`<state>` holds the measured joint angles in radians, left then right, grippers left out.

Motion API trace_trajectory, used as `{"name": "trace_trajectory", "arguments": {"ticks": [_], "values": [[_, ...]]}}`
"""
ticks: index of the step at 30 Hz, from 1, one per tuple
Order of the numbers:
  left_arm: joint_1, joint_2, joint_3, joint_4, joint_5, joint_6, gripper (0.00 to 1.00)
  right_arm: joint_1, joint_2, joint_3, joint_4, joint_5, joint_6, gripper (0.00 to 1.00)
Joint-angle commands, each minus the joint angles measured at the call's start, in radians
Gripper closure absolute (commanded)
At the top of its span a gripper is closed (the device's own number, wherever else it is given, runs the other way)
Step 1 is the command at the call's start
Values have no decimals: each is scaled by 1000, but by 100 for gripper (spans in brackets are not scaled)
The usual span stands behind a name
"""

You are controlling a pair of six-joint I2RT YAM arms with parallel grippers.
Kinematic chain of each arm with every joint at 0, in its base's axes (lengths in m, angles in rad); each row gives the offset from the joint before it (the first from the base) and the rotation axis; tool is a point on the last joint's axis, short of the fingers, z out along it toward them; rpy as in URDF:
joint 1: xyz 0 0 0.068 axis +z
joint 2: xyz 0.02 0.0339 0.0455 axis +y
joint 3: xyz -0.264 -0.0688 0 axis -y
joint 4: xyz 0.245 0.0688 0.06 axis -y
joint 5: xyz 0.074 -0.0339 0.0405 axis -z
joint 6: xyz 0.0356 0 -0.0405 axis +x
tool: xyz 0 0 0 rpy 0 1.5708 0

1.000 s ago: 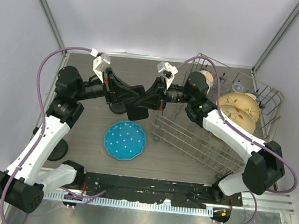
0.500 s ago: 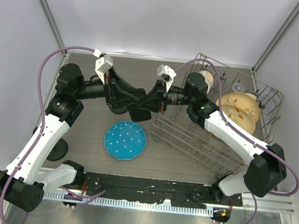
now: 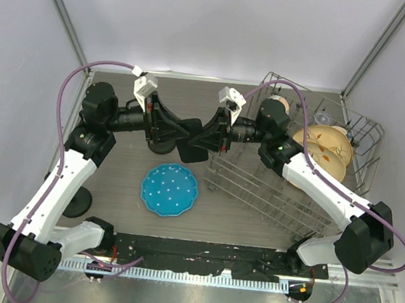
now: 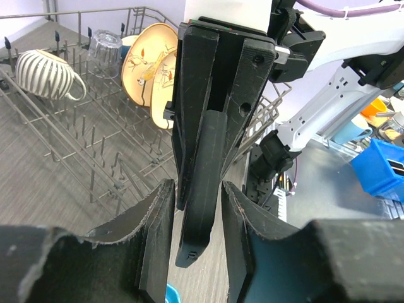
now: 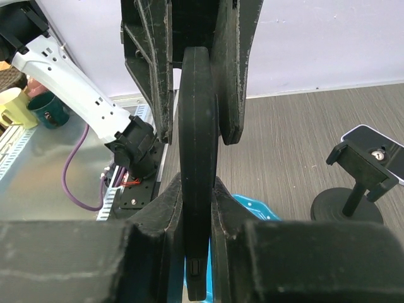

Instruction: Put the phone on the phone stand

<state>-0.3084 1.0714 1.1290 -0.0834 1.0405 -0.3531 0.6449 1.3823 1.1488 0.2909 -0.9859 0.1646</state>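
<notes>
The black phone [image 3: 190, 150] hangs edge-on in the air between my two grippers. My right gripper [image 5: 197, 196] is shut on the phone [image 5: 197, 139], both pads pressed against its faces. My left gripper [image 4: 197, 208] is open, with one finger [image 4: 158, 233] on each side of the phone [image 4: 202, 189] and a narrow gap on both sides. In the top view, the left gripper [image 3: 181, 131] and right gripper [image 3: 204, 137] meet tip to tip. The black phone stand [image 5: 356, 183], with a round base, stands on the table below the left gripper and shows partly in the top view [image 3: 161, 145].
A blue speckled plate [image 3: 169, 189] lies on the table in front of the grippers. A wire dish rack [image 3: 287, 183] at the right holds patterned plates [image 3: 325, 147], a striped mug [image 4: 47, 74] and a glass [image 4: 104, 47]. A black round object [image 3: 79, 202] sits by the left arm.
The right wrist has shifted slightly to the right, with the phone still between the grippers. The grippers stay tip to tip.
</notes>
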Motion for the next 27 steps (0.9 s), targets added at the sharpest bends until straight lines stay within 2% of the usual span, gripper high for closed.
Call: {"name": "trace_trajectory", "arguments": {"ticks": [1,11,13,14,18,22,23,24,26,27], "values": [[-5,-1,26,48,30,-29,61,-2,-11,28,88,-4,13,99],[-4,-4,12,102,47,-64,59,-5,8,43,62,-22,7,99],[-5,-4,12,108,49,-70,66,-2,6,43,62,-22,7,100],[-5,-4,14,111,49,-73,76,-1,6,43,62,-22,9,99],[-5,-11,11,126,38,-80,98,-1,9,49,56,-22,7,99],[-5,-42,-6,131,-28,-76,100,-1,21,68,22,24,1,98],[-6,-50,-6,123,-49,-58,100,-1,24,77,10,41,-3,91],[-6,-56,-6,96,-71,-44,100,-1,24,80,-2,65,-7,73],[-5,-82,-2,50,-175,12,100,-1,24,85,-24,125,-19,61],[-5,-91,0,13,-215,31,100,-1,26,86,-29,153,-22,50]]}}
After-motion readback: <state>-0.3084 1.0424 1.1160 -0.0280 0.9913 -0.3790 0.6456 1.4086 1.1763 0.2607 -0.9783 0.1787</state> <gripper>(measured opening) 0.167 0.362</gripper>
